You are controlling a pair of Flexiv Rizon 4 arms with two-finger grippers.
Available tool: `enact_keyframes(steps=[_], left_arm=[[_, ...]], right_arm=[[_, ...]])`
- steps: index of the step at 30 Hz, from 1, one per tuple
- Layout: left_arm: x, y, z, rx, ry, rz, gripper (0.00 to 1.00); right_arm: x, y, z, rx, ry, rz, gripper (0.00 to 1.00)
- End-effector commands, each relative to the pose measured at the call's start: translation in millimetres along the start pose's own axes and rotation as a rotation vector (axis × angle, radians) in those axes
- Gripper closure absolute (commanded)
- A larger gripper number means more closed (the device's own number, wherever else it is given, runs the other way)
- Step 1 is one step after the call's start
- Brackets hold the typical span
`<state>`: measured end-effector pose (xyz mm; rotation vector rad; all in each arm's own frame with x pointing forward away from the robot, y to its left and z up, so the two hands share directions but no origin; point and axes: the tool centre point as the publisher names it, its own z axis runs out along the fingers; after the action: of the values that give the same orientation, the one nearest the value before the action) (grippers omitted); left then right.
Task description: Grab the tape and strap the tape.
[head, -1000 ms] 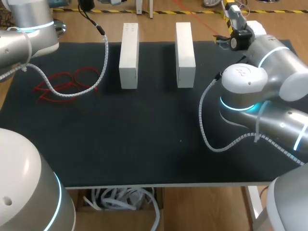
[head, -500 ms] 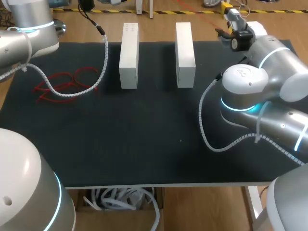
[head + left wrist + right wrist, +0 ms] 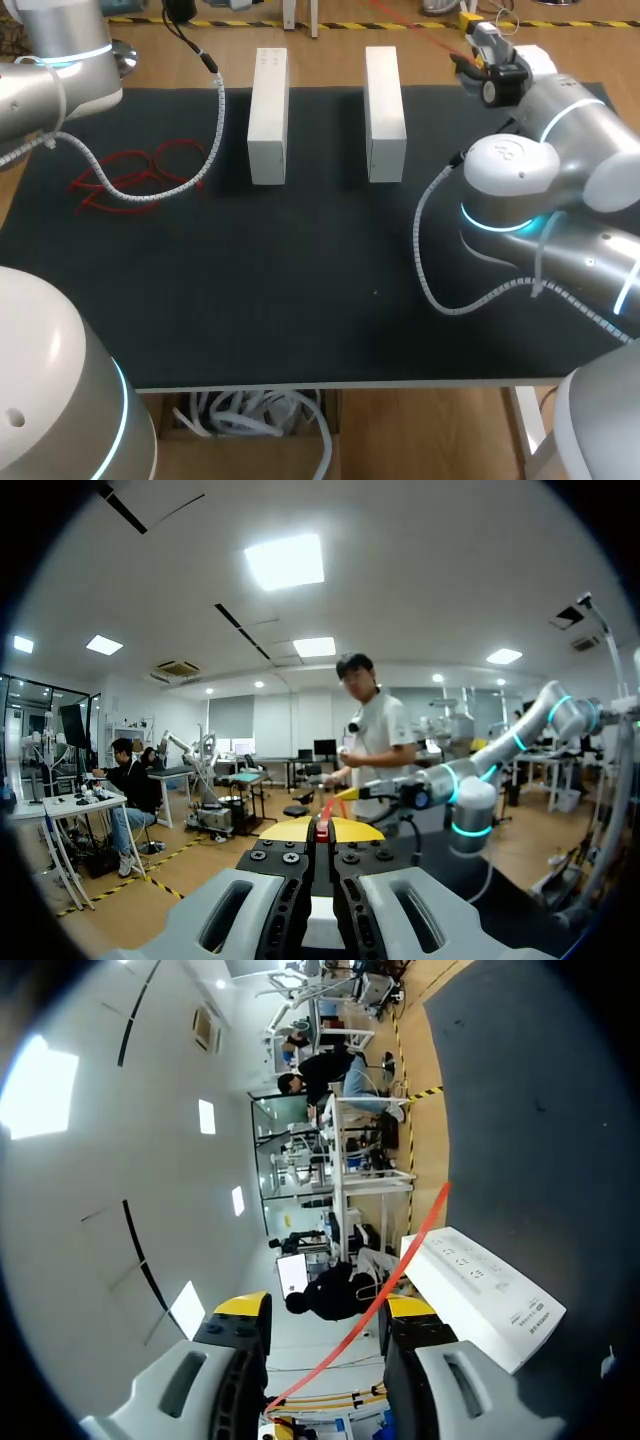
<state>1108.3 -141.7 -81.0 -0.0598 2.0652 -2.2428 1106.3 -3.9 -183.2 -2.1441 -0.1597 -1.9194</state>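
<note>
One risk for you: left gripper point(image 3: 322, 832) pinched the red tape point(image 3: 405, 1250); right gripper point(image 3: 325, 1310) stood open around it, apparently not touching. A skewed close could have missed it.

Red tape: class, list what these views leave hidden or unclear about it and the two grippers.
Left gripper: cut off beyond the head view's edge; only the left wrist view shows it.
Red tape: in the right wrist view its near end vanishes between the right gripper's finger bases.
Head view: the strand is only a faint red line.
</note>
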Motion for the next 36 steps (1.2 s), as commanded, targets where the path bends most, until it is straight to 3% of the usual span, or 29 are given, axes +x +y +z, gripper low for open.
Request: enact_keyframes(steps=[1,14,26,31,33,36], left_arm=[[1.2,0.3,0.0,0.001,-0.003,0.001,1.00],[1.2,0.3,0.0,0.001,-0.003,0.001,1.00],[1.2,0.3,0.0,0.001,-0.003,0.001,1.00],[1.2,0.3,0.0,0.001,-0.003,0.001,1.00],[1.2,0.3,0.0,0.001,-0.003,0.001,1.00],[1.2,0.3,0.0,0.001,-0.003,0.001,1.00]], right_arm=[[-1.2,1.3,-3.1,0.014,-0.007,-0.006,0.52],[-5.3,1.2,-7.6,0.025,-0.023,-0.018,0.51],[-6.2,1.3,-9.2,0.022,-0.023,-0.020,0.63],[-6.4,0.4,-10.0,0.022,-0.025,-0.020,0.77],[-6.6,0.2,-10.2,0.022,-0.026,-0.019,0.87],[-6.8,-0.1,-10.4,0.022,-0.027,-0.019,0.89]])
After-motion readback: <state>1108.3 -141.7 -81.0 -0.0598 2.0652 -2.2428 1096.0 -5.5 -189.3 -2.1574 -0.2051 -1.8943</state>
